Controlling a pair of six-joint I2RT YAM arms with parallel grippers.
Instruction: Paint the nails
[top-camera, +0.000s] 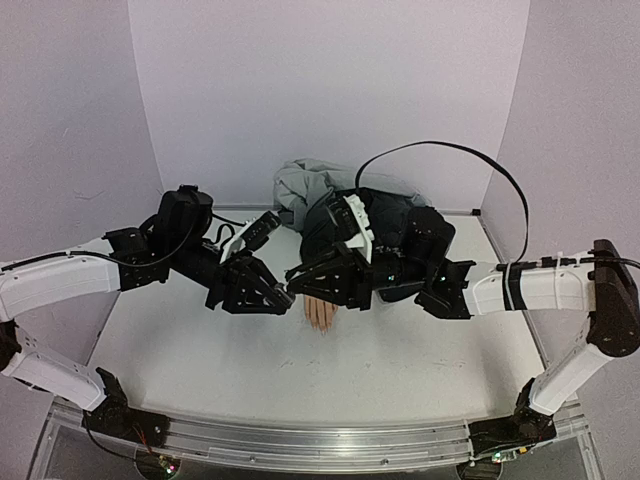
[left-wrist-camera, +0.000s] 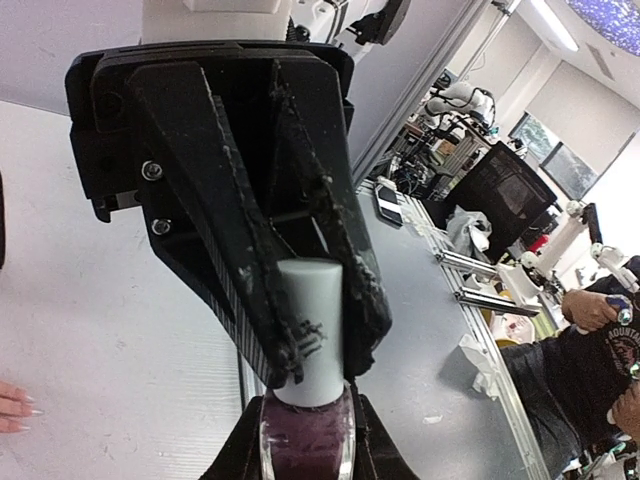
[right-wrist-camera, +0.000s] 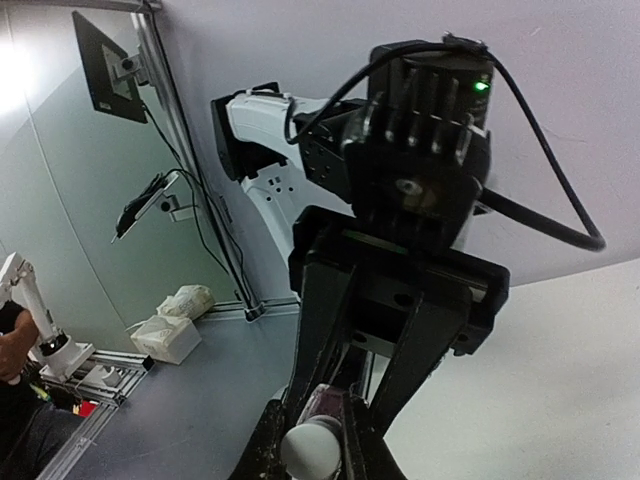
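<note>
The left arm reaches in from the left side of the desk (top-camera: 250, 370). Its left pincer (top-camera: 283, 297) (left-wrist-camera: 325, 365) stops just left of the mannequin hand (top-camera: 320, 312). In the left wrist view its jaws are clamped tight on the white cap (left-wrist-camera: 312, 330) of the polish bottle (left-wrist-camera: 305, 440), with a finger pressed against each side of the cap.

The mannequin hand lies flat on the desk, palm down, near the middle. Its fingers point toward the near edge. The nails (left-wrist-camera: 31, 410) sit at the tips of those fingers. They show only at the left edge of the left wrist view, as pale slivers resting on the desk surface. From the top camera they are too small to make out.

The right pincer (top-camera: 297, 272) (left-wrist-camera: 305, 455) (right-wrist-camera: 315, 455) hangs over the wrist end of the mannequin hand and meets the left pincer there. It is closed on the dark purple glass body of the bottle, with a black finger on either side. Behind the mannequin hand, against the back wall, lies a crumpled grey cloth (top-camera: 305, 185). The right arm stretches away to the right of the mannequin hand.
</note>
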